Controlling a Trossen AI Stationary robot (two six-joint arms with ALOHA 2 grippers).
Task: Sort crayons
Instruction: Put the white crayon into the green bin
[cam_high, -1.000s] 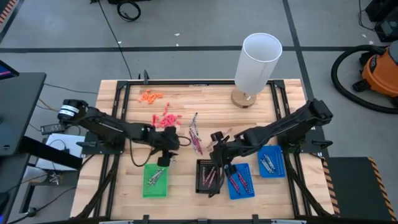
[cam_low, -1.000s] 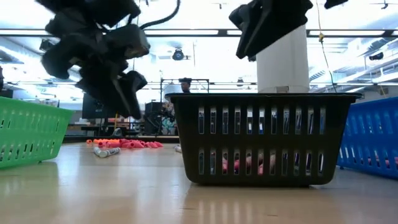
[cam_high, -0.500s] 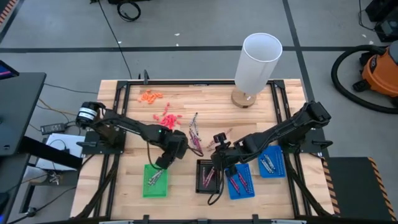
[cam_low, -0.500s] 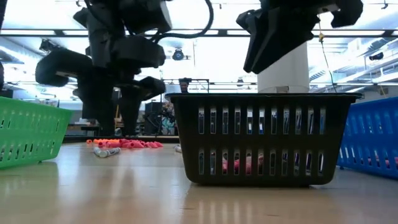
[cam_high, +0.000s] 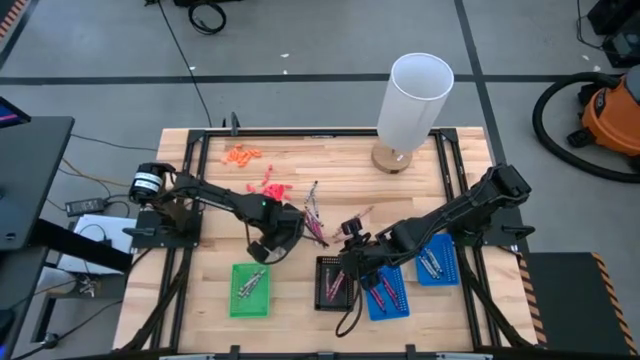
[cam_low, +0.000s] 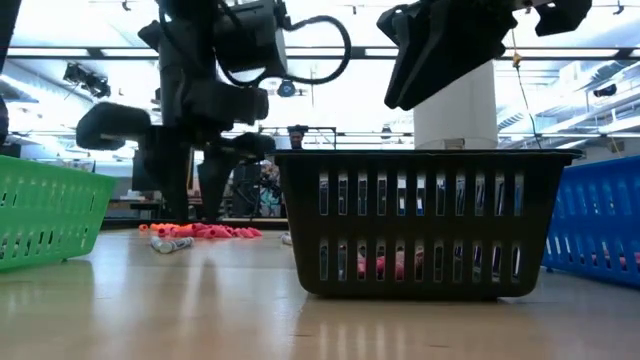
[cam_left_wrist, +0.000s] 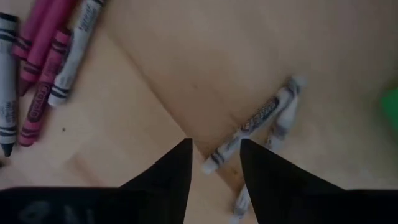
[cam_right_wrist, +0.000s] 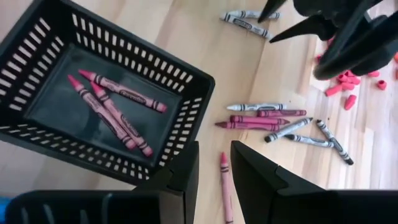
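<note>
A: Left gripper (cam_left_wrist: 214, 163): fingers standing apart, straddling the tip of a grey crayon (cam_left_wrist: 256, 127) on the table (cam_left_wrist: 186, 68), likely lining up a pick.

B: Right gripper (cam_right_wrist: 214, 163): parted, empty, hovering beside the black basket (cam_right_wrist: 186, 81) holding pink crayons (cam_right_wrist: 115, 102).

Grey concrete floor (cam_high: 300, 40) crossed by dark tape lines (cam_high: 250, 77). Orange vacuum (cam_high: 612, 115) with black hose well beyond right pincer, off table. Dark desk (cam_high: 25, 180) and cables outboard of left pincer. Overhead strip lights (cam_low: 330, 52) and exposed ceiling in room behind.
</note>
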